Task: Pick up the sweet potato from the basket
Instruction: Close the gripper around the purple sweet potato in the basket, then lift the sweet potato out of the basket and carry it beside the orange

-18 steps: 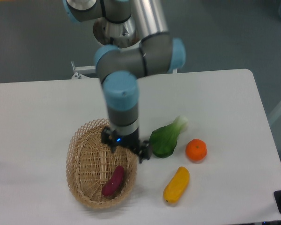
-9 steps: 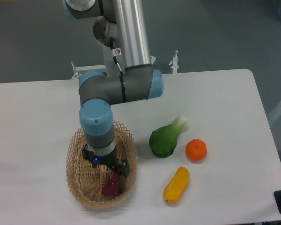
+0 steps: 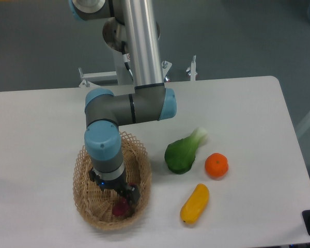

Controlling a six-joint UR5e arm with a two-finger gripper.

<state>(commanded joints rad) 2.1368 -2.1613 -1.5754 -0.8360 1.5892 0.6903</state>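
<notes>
Fixed camera: gripper [image 3: 119, 199] hung low inside basket [image 3: 83, 170], right over sweet potato [image 3: 122, 208]; fingers showed below wrist, spread wide, so gripper was open. Potato lay at basket's near right side, only lower end showing. Green vegetable [image 3: 182, 152], orange [image 3: 216, 165], yellow vegetable [image 3: 195, 203] sat on table [image 3: 36, 119]. No readable writing.

The hand [image 3: 119, 195] sits low inside the basket [image 3: 82, 178], walled in by the woven rim on all sides; the way out is upward. The sweet potato [image 3: 122, 208] lies right under it, mostly hidden, so contact is hard to judge. Right of the basket, the greens [image 3: 182, 154], orange [image 3: 216, 165] and yellow vegetable [image 3: 195, 204] crowd the desk [image 3: 36, 119]; the left is bare.
</notes>
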